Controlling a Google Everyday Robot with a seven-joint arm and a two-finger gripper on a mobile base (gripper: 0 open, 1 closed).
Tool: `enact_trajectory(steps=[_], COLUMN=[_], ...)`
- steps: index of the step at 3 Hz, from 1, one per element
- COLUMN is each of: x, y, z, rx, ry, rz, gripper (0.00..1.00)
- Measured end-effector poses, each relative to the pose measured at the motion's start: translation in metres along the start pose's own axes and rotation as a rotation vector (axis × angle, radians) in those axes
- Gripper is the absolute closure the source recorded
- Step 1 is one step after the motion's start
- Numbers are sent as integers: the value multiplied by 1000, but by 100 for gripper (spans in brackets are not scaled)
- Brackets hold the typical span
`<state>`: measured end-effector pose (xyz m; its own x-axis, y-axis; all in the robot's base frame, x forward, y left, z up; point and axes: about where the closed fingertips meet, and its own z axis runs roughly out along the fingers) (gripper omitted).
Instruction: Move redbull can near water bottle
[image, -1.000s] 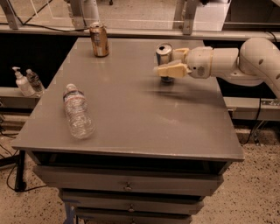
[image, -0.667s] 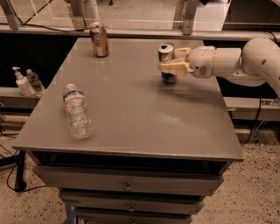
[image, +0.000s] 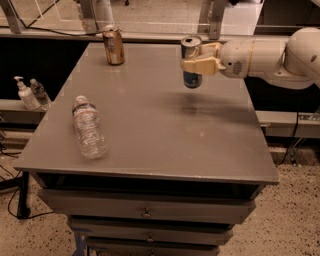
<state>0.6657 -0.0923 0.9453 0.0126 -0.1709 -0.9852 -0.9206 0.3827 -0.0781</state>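
The redbull can (image: 191, 79), slim, blue and silver with a silver top, hangs upright above the grey table (image: 150, 130), right of centre and towards the back. My gripper (image: 197, 64) comes in from the right and is shut on the can's middle, holding it clear of the tabletop. The water bottle (image: 89, 126), clear and crinkled with a pale label band, lies on its side at the table's left front, far from the can.
A wider brown-gold can (image: 113, 45) stands at the table's back left. A white pump bottle (image: 23, 94) and a small clear bottle (image: 39, 93) stand on a ledge left of the table. Drawers sit below the front edge.
My gripper has lifted the redbull can off the tabletop; its shadow now lies on the table under it. The bottle and brown can have not moved.
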Motion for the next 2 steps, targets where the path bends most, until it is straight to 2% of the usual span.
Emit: enact_trajectory(steps=[1, 2], x=[0, -13], y=[0, 10], z=[0, 11], rx=[0, -9], ry=[0, -49], rz=[0, 7], gripper=[100, 100])
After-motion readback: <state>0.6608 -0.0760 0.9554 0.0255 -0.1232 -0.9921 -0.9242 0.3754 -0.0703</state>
